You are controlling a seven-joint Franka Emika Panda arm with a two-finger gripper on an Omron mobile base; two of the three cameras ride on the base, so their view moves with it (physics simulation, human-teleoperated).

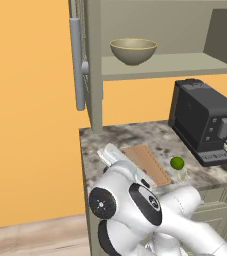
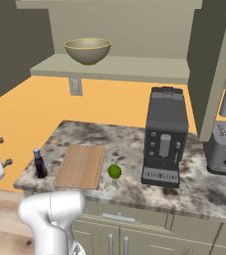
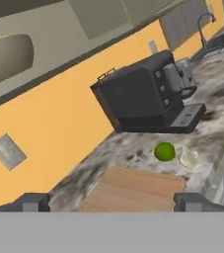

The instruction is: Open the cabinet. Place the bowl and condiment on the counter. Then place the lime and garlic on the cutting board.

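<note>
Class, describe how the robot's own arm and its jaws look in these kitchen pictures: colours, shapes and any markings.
The arm is glossy white, built of rounded, bulging segments. Its joints are dark: black round discs and bands ringed in white, one disc dotted with small pale screws. In the hand view the gripper shows two small, blocky dark grey finger tips. No cables or lettering are visible.

Even, bright light — soft-edged; shadowless
</note>
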